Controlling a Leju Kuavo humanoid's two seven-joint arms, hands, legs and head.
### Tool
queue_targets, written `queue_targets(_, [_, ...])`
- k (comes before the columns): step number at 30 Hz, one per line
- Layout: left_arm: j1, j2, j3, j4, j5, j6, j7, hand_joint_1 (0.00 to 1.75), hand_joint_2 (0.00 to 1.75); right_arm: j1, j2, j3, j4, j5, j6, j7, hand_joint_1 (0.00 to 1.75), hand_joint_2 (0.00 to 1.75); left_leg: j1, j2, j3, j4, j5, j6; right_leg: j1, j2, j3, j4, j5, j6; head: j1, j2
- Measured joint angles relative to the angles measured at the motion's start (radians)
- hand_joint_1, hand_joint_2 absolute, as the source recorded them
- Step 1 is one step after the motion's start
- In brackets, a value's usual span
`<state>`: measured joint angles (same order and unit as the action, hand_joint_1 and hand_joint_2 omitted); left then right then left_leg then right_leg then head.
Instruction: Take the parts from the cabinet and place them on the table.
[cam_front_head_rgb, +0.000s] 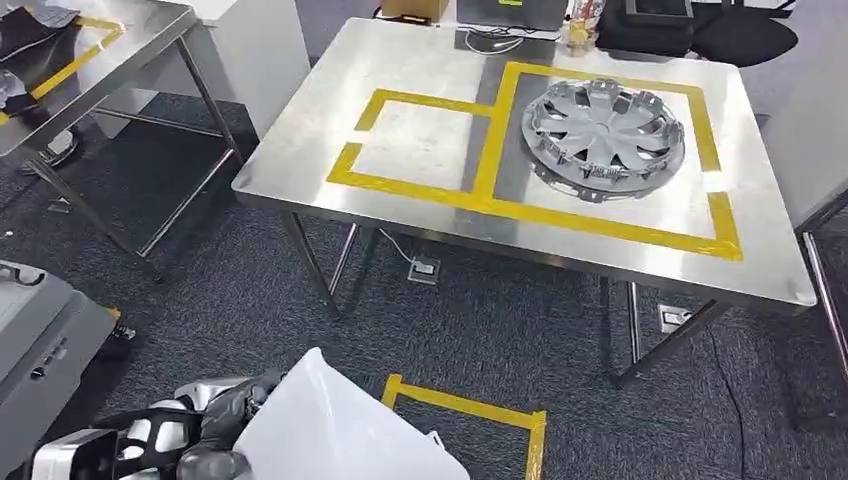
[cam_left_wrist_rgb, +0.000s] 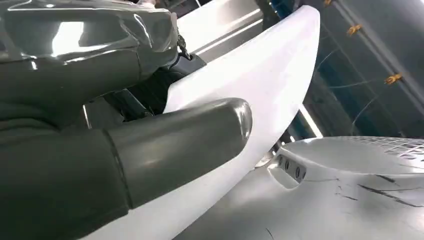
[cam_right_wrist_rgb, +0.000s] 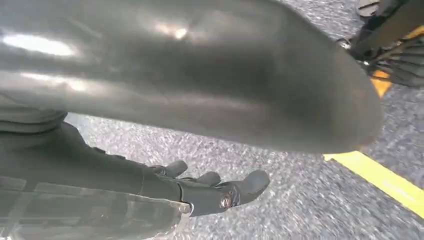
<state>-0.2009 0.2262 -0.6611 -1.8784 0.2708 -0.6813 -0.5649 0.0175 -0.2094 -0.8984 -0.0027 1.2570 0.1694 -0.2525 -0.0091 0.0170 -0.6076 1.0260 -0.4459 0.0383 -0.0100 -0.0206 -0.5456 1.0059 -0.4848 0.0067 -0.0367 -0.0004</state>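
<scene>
One white panel (cam_front_head_rgb: 340, 430) in left robot hand (cam_front_head_rgb: 225, 420)

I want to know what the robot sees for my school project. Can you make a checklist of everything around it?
Surface: steel table marked with yellow tape boxes.
Job's things: silver wheel cover lies inside the bigger tape box; white panel is gripped by the left hand, low over the floor.
Clutter: dark things along the table's far edge, too small to tell.
Hands: left hand holds the white panel, thumb pressed on it; right hand holds nothing, fingers apart over the carpet.
Cables: a thin cable hangs under the table toward a floor socket.
Surroundings: grey carpet, yellow tape square on the floor, second steel table to the left.
</scene>
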Motion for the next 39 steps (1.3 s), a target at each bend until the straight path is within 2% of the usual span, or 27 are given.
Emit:
queue_targets(2, [0.0, 0.004, 0.002, 0.0, -0.008, -0.007, -0.007, 1.75, 0.0, -0.001, -0.002, 0.012, 0.0, -0.015, -0.003, 0.009, 0.0, 0.0, -0.004, -0.008, -0.001, -0.004, -0.004, 0.007, -0.004, -0.01, 0.006, -0.009, -0.001, 0.012, 0.0, 0.0])
queue_targets(3, [-0.001, 0.004, 0.003, 0.0, -0.011, -0.006, -0.01, 1.75, 0.0, -0.004, -0.003, 0.016, 0.0, -0.019, -0.004, 0.012, 0.0, 0.0, -0.002, -0.011, 0.016, -0.021, 0.001, 0.011, 0.001, -0.013, 0.014, -0.016, -0.002, 0.017, 0.0, 0.0])
queue_targets(5, [-0.006, 0.002, 0.002, 0.003, -0.02, -0.006, -0.017, 1.75, 0.0, -0.001, -0.005, 0.024, 0.0, -0.029, -0.009, 0.013, 0.0, 0.0, 0.009, -0.015, 0.044, -0.048, 0.012, 0.016, -0.004, 0.004, -0.009, 0.036, -0.023, 0.014, 0.004, 0.0])
queue_targets(8, [-0.007, 0.0, -0.002, 0.012, -0.036, -0.006, -0.027, 1.75, 0.0, 0.0, -0.009, 0.034, 0.0, -0.044, -0.014, 0.013, 0.0, 0.0, 0.009, -0.022, 0.046, -0.048, 0.007, 0.019, -0.008, 0.014, -0.15, 0.268, -0.095, 0.013, 0.005, 0.0])
queue_targets(9, [-0.007, 0.0, -0.002, 0.015, -0.038, -0.006, -0.032, 1.75, 0.0, 0.002, -0.009, 0.038, 0.0, -0.048, -0.014, 0.01, 0.0, 0.0, 0.01, -0.026, 0.048, -0.047, 0.003, 0.019, -0.01, 0.014, -0.176, 0.298, -0.092, 0.021, 0.006, 0.0])
queue_targets(10, [-0.007, 0.0, -0.003, 0.016, -0.039, -0.006, -0.033, 1.75, 0.0, 0.003, -0.01, 0.041, 0.0, -0.052, -0.014, 0.008, 0.0, 0.0, 0.011, -0.031, 0.054, -0.047, -0.002, 0.016, -0.013, 0.014, -0.176, 0.278, -0.071, 0.032, 0.006, 0.0])
queue_targets(12, [-0.007, 0.0, -0.006, 0.018, -0.041, -0.006, -0.036, 1.75, 0.0, 0.007, -0.014, 0.048, 0.0, -0.061, -0.014, 0.008, 0.0, 0.0, 0.015, -0.038, 0.071, -0.044, -0.016, 0.006, -0.024, 0.014, -0.108, 0.111, 0.019, 0.063, 0.006, 0.0])
queue_targets(13, [-0.007, 0.0, -0.007, 0.019, -0.041, -0.006, -0.036, 1.75, 0.0, 0.007, -0.014, 0.05, 0.0, -0.064, -0.014, 0.008, 0.0, 0.0, 0.015, -0.038, 0.078, -0.039, -0.025, 0.001, -0.029, 0.014, -0.073, 0.033, 0.053, 0.072, 0.007, 0.0])
queue_targets(14, [-0.007, 0.0, -0.009, 0.019, -0.041, -0.007, -0.037, 1.75, 0.0, 0.007, -0.014, 0.052, 0.0, -0.067, -0.014, 0.008, 0.0, 0.0, 0.007, -0.039, 0.078, -0.032, -0.037, -0.009, -0.025, 0.015, -0.057, -0.001, 0.056, 0.064, 0.01, 0.0])
queue_targets(15, [-0.01, 0.0, -0.011, 0.019, -0.042, -0.007, -0.037, 1.75, 0.0, 0.005, -0.014, 0.055, 0.0, -0.07, -0.014, 0.008, 0.0, 0.0, 0.005, -0.041, 0.079, -0.029, -0.045, -0.015, -0.025, 0.018, -0.05, -0.005, 0.055, 0.039, 0.008, 0.0])
queue_targets(16, [-0.01, 0.0, -0.014, 0.019, -0.042, -0.007, -0.037, 1.75, 0.0, 0.003, -0.014, 0.056, 0.0, -0.071, -0.014, 0.008, 0.0, 0.0, 0.006, -0.041, 0.08, -0.03, -0.048, -0.018, -0.021, 0.018, -0.05, -0.004, 0.052, 0.028, 0.007, 0.0])
queue_targets(19, [-0.01, 0.0, -0.018, 0.019, -0.042, -0.007, -0.037, 1.75, 0.0, 0.006, -0.012, 0.059, 0.0, -0.071, -0.014, 0.008, 0.0, 0.0, 0.016, -0.037, 0.087, -0.023, -0.065, -0.032, -0.023, 0.018, -0.034, -0.006, 0.04, 0.008, 0.008, 0.0])
queue_targets(20, [-0.012, 0.0, -0.019, 0.019, -0.041, -0.007, -0.038, 1.75, 0.0, 0.006, -0.013, 0.06, 0.0, -0.071, -0.014, 0.007, 0.0, 0.0, 0.017, -0.029, 0.071, 0.021, -0.081, -0.038, -0.023, 0.018, -0.023, -0.006, 0.032, -0.003, 0.002, 0.0])
queue_targets(23, [-0.011, 0.0, -0.024, 0.019, -0.041, -0.007, -0.038, 1.75, 0.0, 0.004, -0.013, 0.063, 0.0, -0.071, -0.014, 0.007, 0.0, 0.0, 0.02, -0.024, -0.078, 0.26, -0.159, -0.046, -0.016, 0.018, -0.008, -0.005, 0.015, -0.016, 0.003, 0.0])
queue_targets(24, [-0.011, 0.0, -0.026, 0.019, -0.041, -0.007, -0.038, 1.75, 0.0, 0.005, -0.013, 0.064, 0.0, -0.071, -0.014, 0.007, 0.0, 0.0, 0.019, -0.023, -0.118, 0.308, -0.16, -0.045, -0.013, 0.019, -0.002, -0.005, 0.008, -0.017, 0.003, 0.0])
queue_targets(25, [-0.01, 0.001, -0.027, 0.019, -0.041, -0.007, -0.038, 1.75, 0.0, 0.005, -0.013, 0.064, 0.0, -0.071, -0.014, 0.007, 0.0, 0.0, 0.019, -0.023, -0.133, 0.308, -0.138, -0.041, -0.01, 0.019, 0.007, -0.005, 0.002, -0.017, 0.002, 0.0])
queue_targets(27, [-0.011, 0.002, -0.027, 0.019, -0.042, -0.007, -0.038, 1.75, 0.0, 0.007, -0.013, 0.065, 0.0, -0.071, -0.014, 0.007, 0.0, 0.0, 0.013, -0.023, -0.092, 0.164, -0.018, -0.018, 0.0, 0.02, 0.036, -0.006, -0.017, -0.018, 0.003, 0.0])
queue_targets(28, [-0.011, 0.002, -0.027, 0.019, -0.042, -0.007, -0.038, 1.75, 0.0, 0.007, -0.013, 0.065, 0.0, -0.071, -0.014, 0.007, 0.0, 0.0, 0.003, -0.022, -0.056, 0.067, 0.041, 0.004, 0.005, 0.02, 0.05, -0.008, -0.026, -0.018, 0.002, 0.0])
queue_targets(29, [-0.012, 0.002, -0.027, 0.019, -0.042, -0.007, -0.038, 1.75, 0.0, 0.009, -0.005, 0.065, 0.003, -0.071, -0.014, 0.007, 0.0, 0.0, -0.01, -0.019, -0.034, 0.02, 0.05, 0.029, -0.003, 0.02, 0.051, -0.011, -0.033, -0.018, 0.007, 0.0])
queue_targets(30, [-0.013, 0.002, -0.027, 0.019, -0.041, -0.006, -0.038, 1.75, 0.0, 0.005, -0.005, 0.065, 0.003, -0.071, -0.014, 0.007, 0.0, 0.0, -0.01, -0.012, -0.025, 0.007, 0.033, 0.038, 0.011, 0.021, 0.053, -0.015, -0.038, -0.011, 0.012, 0.0])
queue_targets(32, [-0.016, 0.002, -0.027, 0.018, -0.041, -0.006, -0.039, 1.75, 0.0, 0.001, -0.01, 0.066, 0.004, -0.071, -0.013, 0.007, 0.0, 0.0, -0.017, -0.021, -0.016, -0.019, 0.026, 0.042, 0.005, 0.015, 0.064, -0.01, -0.031, 0.002, 0.008, 0.0])
queue_targets(33, [-0.016, 0.003, -0.027, 0.018, -0.042, -0.006, -0.039, 1.75, 0.0, 0.003, -0.008, 0.066, 0.004, -0.071, -0.013, 0.006, 0.0, 0.0, -0.017, -0.021, -0.008, -0.03, 0.022, 0.048, 0.003, 0.013, 0.076, -0.018, -0.022, 0.015, 0.007, 0.0])
queue_targets(34, [-0.016, 0.002, -0.027, 0.018, -0.041, -0.006, -0.04, 1.75, 0.0, 0.002, -0.009, 0.066, 0.004, -0.071, -0.013, 0.006, 0.0, 0.0, -0.002, -0.023, 0.03, -0.051, 0.029, 0.046, 0.003, 0.014, 0.072, -0.015, -0.033, 0.013, 0.005, 0.0])
queue_targets(35, [-0.017, 0.003, -0.027, 0.018, -0.042, -0.007, -0.04, 1.75, 0.0, 0.002, -0.006, 0.066, 0.004, -0.071, -0.013, 0.006, 0.0, 0.0, -0.004, -0.024, 0.042, -0.06, 0.03, 0.042, 0.003, 0.014, 0.071, 0.006, -0.035, 0.01, 0.011, 0.0])
queue_targets(37, [-0.021, 0.0, -0.029, 0.018, -0.041, -0.007, -0.04, 1.75, 0.0, 0.0, -0.011, 0.066, 0.004, -0.071, -0.013, 0.006, 0.0, 0.0, -0.001, -0.024, 0.053, -0.064, 0.02, 0.039, -0.001, 0.018, -0.031, 0.163, -0.064, 0.013, 0.013, 0.0])
queue_targets(38, [-0.019, 0.0, -0.031, 0.019, -0.042, -0.007, -0.04, 1.75, 0.0, 0.001, -0.013, 0.066, 0.004, -0.071, -0.013, 0.006, 0.0, 0.0, -0.001, -0.025, 0.057, -0.063, 0.013, 0.038, -0.004, 0.018, -0.086, 0.233, -0.097, 0.008, 0.013, 0.0])
queue_targets(39, [-0.019, 0.0, -0.032, 0.019, -0.042, -0.007, -0.04, 1.75, 0.0, 0.003, -0.014, 0.066, 0.004, -0.071, -0.013, 0.006, 0.0, 0.0, -0.001, -0.027, 0.062, -0.063, 0.007, 0.035, -0.006, 0.019, -0.124, 0.276, -0.115, 0.012, 0.013, 0.0])
